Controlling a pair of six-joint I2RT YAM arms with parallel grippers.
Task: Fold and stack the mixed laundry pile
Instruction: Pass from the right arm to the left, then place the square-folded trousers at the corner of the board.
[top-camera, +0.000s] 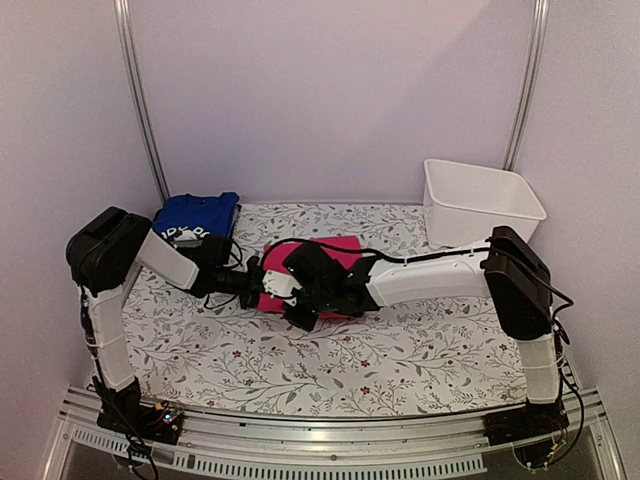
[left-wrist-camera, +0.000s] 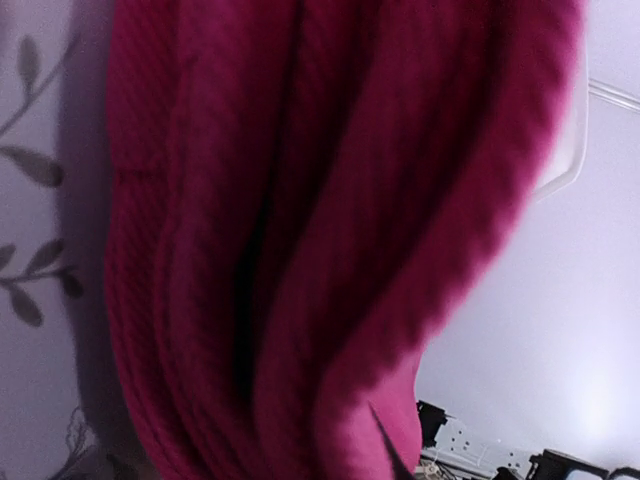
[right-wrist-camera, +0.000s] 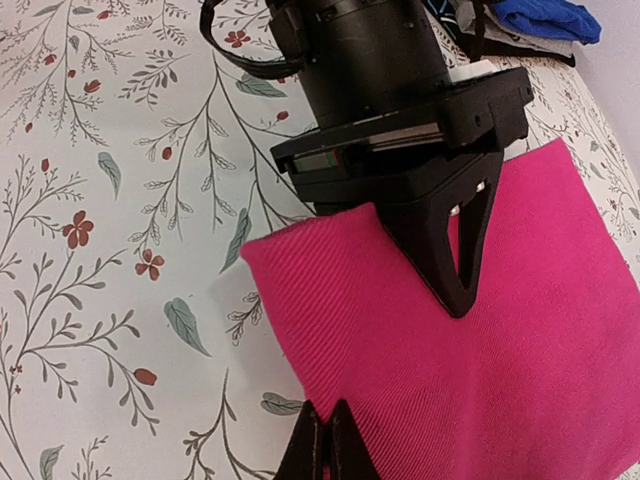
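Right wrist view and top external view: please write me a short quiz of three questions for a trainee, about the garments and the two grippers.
1. True or false: the left gripper and the right gripper are both at the pink garment.
2. Which garment lies folded at the back left of the table covering? A the pink garment; B the blue garment; C none.
3. Fill in: in the right wrist view, the left gripper's fingertips are ___ (apart / together).

Key: 1 true; 2 B; 3 together.
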